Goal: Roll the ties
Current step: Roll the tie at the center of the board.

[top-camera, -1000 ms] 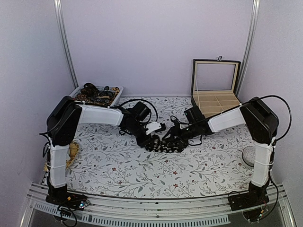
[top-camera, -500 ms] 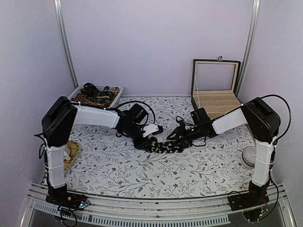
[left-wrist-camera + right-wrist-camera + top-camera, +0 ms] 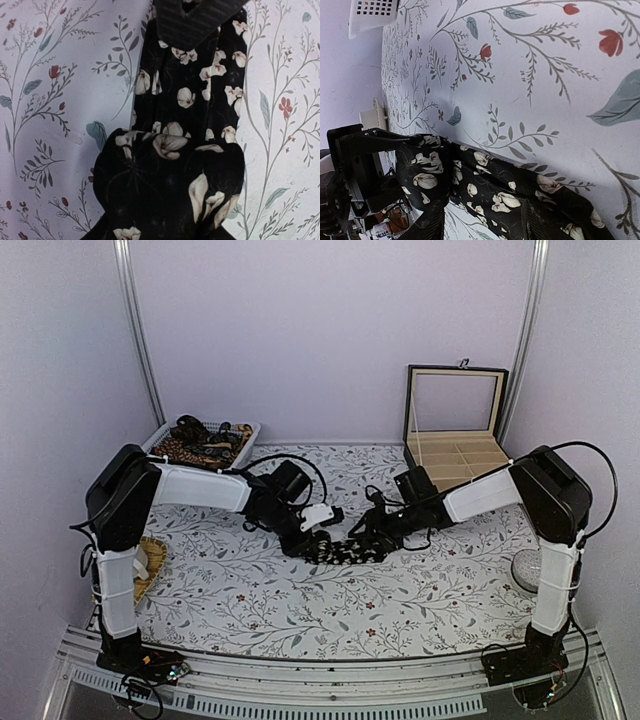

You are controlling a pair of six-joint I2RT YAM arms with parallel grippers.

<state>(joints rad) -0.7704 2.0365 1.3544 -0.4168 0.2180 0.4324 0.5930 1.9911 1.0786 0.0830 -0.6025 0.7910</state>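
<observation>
Black fabric necktie with pale flower print (image 3: 345, 550) lies mid floral-print tabletop (image 3: 250, 590), between both arms. Its rolled end sits in your left pincer (image 3: 318, 538), half-closed round it. Right pincer (image 3: 372, 532) straddles the flat strip; can't tell if it's clamped. Risk: roll looks loose & lopsided, so w/ slack tension it could telescope or unwind, or slip out sideways if you turn too fast.
</observation>
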